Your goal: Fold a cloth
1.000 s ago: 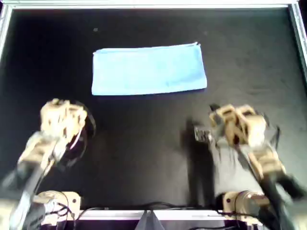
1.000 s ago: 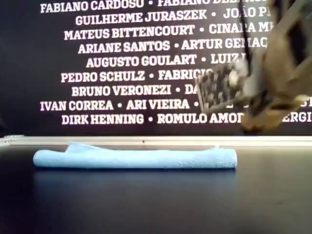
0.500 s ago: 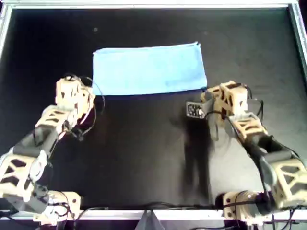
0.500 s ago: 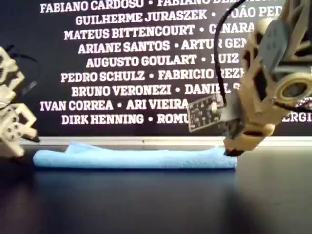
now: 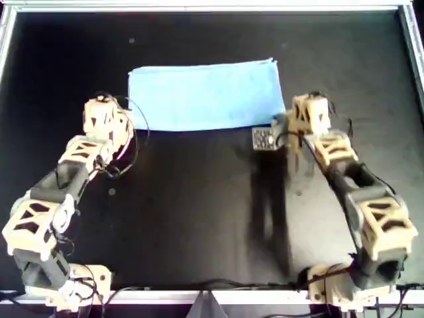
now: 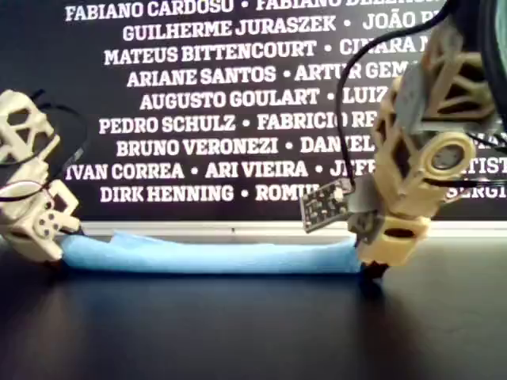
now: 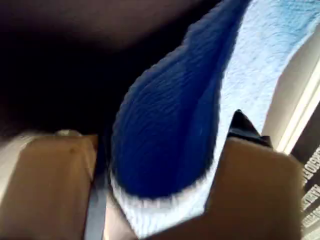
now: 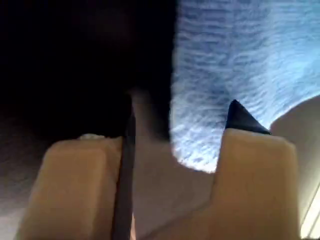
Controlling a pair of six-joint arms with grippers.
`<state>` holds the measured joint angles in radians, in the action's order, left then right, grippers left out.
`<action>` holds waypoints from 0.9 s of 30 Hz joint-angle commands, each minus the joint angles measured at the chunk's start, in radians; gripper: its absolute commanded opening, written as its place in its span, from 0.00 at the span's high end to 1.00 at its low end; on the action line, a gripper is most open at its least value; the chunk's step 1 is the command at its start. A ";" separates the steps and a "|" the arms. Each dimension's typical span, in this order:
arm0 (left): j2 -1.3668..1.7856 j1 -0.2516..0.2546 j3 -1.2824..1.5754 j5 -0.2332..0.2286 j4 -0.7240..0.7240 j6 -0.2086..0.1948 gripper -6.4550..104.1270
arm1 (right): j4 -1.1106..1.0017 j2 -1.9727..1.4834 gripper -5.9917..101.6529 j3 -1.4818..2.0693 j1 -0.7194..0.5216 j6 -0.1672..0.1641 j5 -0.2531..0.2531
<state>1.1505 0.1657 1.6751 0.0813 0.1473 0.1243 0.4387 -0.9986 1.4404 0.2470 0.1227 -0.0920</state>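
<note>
Cloth (image 5: 205, 95) flat, folded, toward table's (image 5: 199, 212) far edge in overhead view. Left gripper (image 7: 160, 165) and right gripper (image 8: 172, 150) open, straddling its near corners. Bare table nearer.

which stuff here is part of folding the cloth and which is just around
Part of the job:
cloth
left gripper
right gripper

Just around:
black table
metal frame
wall of printed names
</note>
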 commanded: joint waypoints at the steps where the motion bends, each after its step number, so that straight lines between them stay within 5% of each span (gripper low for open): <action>1: -0.003 0.025 -0.038 -0.005 -0.018 -0.003 0.20 | 0.064 0.008 0.25 -0.144 0.000 0.006 -0.008; 18: -0.009 0.028 -0.026 0.014 -0.017 0.012 0.21 | 0.071 0.080 0.28 -0.272 -0.003 -0.009 -0.009; 22: -0.003 0.028 -0.028 0.015 -0.017 0.012 0.34 | 0.071 0.098 0.41 -0.275 -0.008 -0.008 -0.009; 27: 0.002 0.028 -0.040 0.017 -0.018 0.009 0.63 | 0.069 0.098 0.62 -0.281 -0.012 0.006 -0.009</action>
<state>1.1275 0.1672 1.6582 0.0874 0.1411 0.1304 0.4955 -0.8790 1.2257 0.2470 0.1227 -0.0920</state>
